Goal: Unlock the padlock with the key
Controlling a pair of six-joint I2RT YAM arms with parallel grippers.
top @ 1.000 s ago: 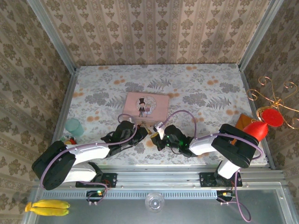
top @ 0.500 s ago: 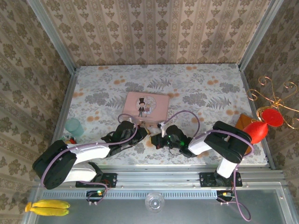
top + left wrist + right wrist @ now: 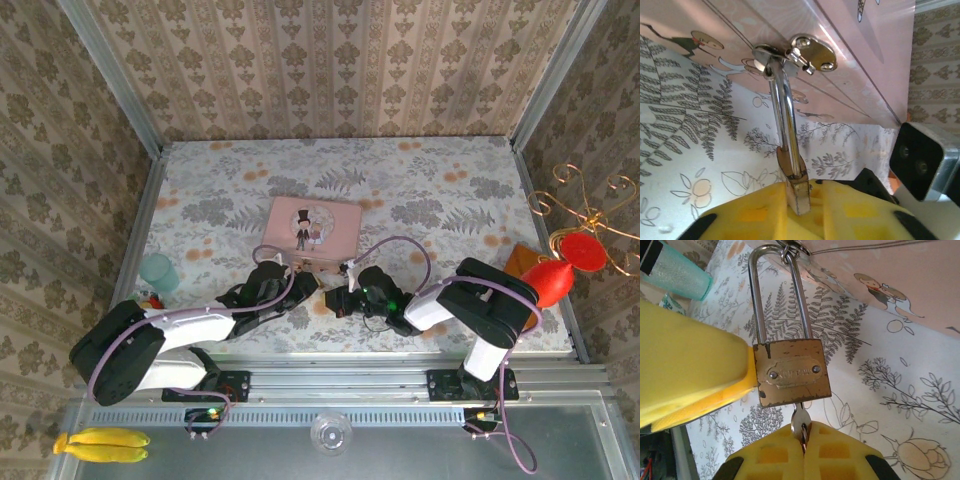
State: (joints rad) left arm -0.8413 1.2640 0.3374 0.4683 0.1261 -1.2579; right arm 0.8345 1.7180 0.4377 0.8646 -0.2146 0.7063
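Right jaws pinched on key (image 3: 800,418), which is seated in padlock (image 3: 792,372) underside. Padlock body sits between left jaws; clamped or slack, can't tell.

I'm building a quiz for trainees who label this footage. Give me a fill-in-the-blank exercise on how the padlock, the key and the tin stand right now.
1. The padlock hangs from the clasp of a tin that is ___ in colour.
2. The key sits in the padlock's body at the end opposite the ___.
3. The key is pinched in the jaws of the ___ gripper.
Missing words: pink; shackle; right.
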